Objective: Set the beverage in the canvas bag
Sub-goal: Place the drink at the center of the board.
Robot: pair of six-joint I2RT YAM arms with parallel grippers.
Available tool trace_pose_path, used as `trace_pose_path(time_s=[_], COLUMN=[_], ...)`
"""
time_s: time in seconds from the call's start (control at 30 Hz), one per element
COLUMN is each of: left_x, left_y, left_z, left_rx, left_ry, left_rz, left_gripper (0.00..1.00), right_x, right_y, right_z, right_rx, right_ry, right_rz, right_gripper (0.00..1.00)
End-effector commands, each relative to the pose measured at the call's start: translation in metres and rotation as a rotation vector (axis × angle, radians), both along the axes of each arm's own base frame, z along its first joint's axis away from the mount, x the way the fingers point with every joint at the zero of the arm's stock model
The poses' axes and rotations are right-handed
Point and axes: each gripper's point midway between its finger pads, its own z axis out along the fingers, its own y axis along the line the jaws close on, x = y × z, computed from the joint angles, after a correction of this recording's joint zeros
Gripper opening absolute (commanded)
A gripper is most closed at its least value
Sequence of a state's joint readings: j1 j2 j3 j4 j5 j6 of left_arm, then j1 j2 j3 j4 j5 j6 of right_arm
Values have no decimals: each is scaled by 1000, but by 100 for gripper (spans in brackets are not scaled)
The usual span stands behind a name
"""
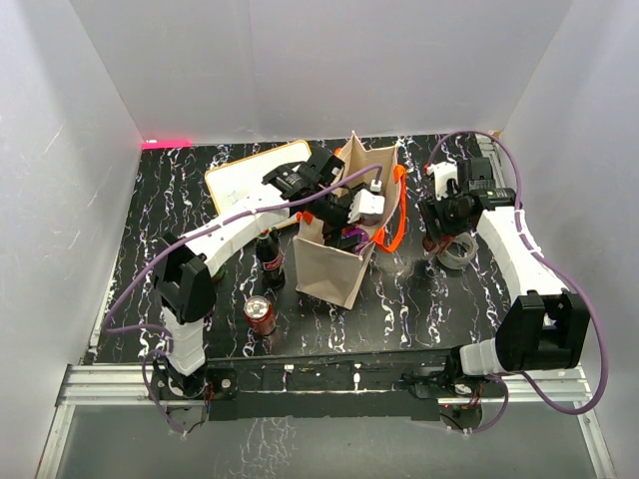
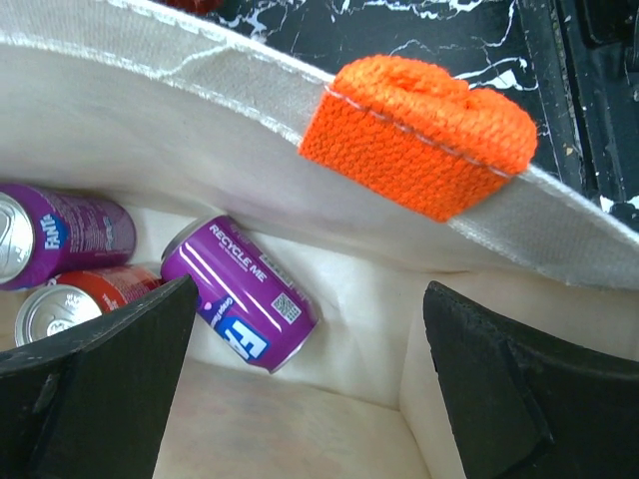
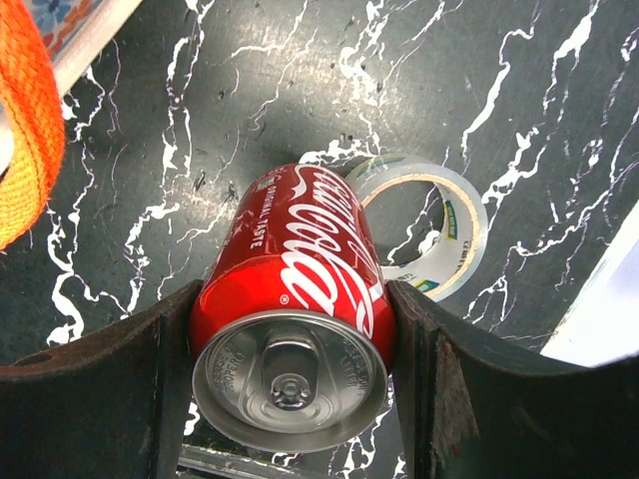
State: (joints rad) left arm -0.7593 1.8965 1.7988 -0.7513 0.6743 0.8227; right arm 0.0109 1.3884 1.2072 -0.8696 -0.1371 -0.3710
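**Cola can pinched in my right hand, bag well off to its left**

My right hand [image 3: 290, 349] is closed on the Coca-Cola can [image 3: 300, 259], one finger pressed to each side and its pull-tab end facing my wrist camera. The can hangs over the black marbled tabletop [image 3: 200, 100]. A roll of tape [image 3: 449, 215] lies directly behind it, partly hidden by the can's body. An orange handle [image 3: 25, 120] cuts into the left edge of that view.

From above, the canvas bag [image 1: 334, 264] stands upright mid-table, to the left of my right hand [image 1: 446, 222]. The orange handle loops hang down the side of the bag that faces that hand.

My left hand [image 1: 351, 215] sits at the bag's mouth. In its wrist view the left hand [image 2: 310, 299] is spread with nothing between the fingers, looking past the rim and an orange handle end [image 2: 419, 135].

On the bag's floor lie a purple Fanta can [image 2: 240, 294], a second purple can [image 2: 60, 235] and a red can [image 2: 75, 299].

Outside the bag on its left are a cola bottle [image 1: 271, 257] and a loose red can [image 1: 261, 315]. A white board [image 1: 255, 180] lies behind them.
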Motion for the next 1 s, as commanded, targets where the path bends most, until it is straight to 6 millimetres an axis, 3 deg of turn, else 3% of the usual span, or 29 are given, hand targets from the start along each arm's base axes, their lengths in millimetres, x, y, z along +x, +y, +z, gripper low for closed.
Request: trace_pose_path(time_s=[0.0, 0.3, 0.47, 0.7, 0.97], left_x=[-13, -18, -26, -27, -31], left_y=[-17, -31, -35, -32, -21], left_z=[4, -17, -22, -36, -55], left_rx=[-79, -61, -58, -19, 38], left_ry=[51, 94, 125, 133, 132], left_rz=[-81, -112, -142, -176, -205], left_gripper=[94, 91, 87, 86, 84], right_x=[7, -3, -14, -31, -31], right_y=[1, 3, 17, 37, 51], right_z=[16, 10, 5, -16, -36], right_rx=[8, 23, 86, 100, 69], right_ry=[-94, -100, -73, -46, -58], right_rz=[-7, -8, 31, 130, 251], right_gripper=[8, 8, 8, 8, 8])
